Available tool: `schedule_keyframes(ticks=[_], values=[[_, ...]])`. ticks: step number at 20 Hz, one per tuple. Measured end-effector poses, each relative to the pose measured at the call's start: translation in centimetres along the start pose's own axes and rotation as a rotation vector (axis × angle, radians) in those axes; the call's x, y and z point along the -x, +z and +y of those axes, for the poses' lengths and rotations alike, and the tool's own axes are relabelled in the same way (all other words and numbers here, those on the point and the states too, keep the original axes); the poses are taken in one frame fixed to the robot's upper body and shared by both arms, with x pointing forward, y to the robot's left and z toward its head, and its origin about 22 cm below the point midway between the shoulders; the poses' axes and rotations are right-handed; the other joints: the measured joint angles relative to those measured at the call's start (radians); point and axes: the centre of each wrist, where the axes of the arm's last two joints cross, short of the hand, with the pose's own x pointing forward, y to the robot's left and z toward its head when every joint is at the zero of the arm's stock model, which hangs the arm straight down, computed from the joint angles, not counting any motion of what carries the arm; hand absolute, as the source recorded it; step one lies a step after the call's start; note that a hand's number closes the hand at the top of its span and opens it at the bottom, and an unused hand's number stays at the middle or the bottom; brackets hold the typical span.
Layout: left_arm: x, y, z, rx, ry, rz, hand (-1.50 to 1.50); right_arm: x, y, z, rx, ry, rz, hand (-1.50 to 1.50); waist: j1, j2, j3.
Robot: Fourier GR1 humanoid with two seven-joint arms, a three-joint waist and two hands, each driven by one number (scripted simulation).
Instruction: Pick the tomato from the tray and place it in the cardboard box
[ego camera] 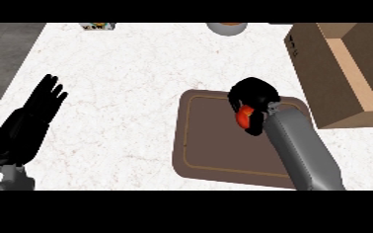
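A red tomato [245, 115] shows only as a small patch under my right hand [253, 96], whose black fingers are curled round it over the upper right part of the brown tray [211, 148]. Most of the tomato is hidden by the hand. The cardboard box [336, 69] stands open at the right edge of the counter, just right of the tray. My left hand [35, 109] rests open at the far left, fingers straight and pointing up, well apart from the tray.
The white counter's left edge runs beside my left hand, with dark floor beyond it. A grey bowl [226, 28] and a small printed packet [97, 26] sit at the far edge.
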Motion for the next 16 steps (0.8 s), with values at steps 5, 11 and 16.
schedule_keyframes(ticks=[5, 11, 16], values=[[0.0, 0.1, -0.2, 0.004, 0.002, -0.007, 0.0, 4.7, 1.1, -1.2, 0.115, -0.245, 0.453, 1.5, 0.003, 0.012, 0.001], [-0.3, -0.6, -1.3, 0.04, 0.0, -0.016, 0.0, 5.3, -0.1, -5.5, 0.269, -0.364, 0.818, 1.5, 0.041, 0.018, 0.001], [-0.4, -0.5, -1.1, 0.04, -0.003, -0.014, 0.0, 3.4, -1.8, -8.9, 0.418, -0.341, 0.908, 1.5, 0.044, 0.012, 0.001]])
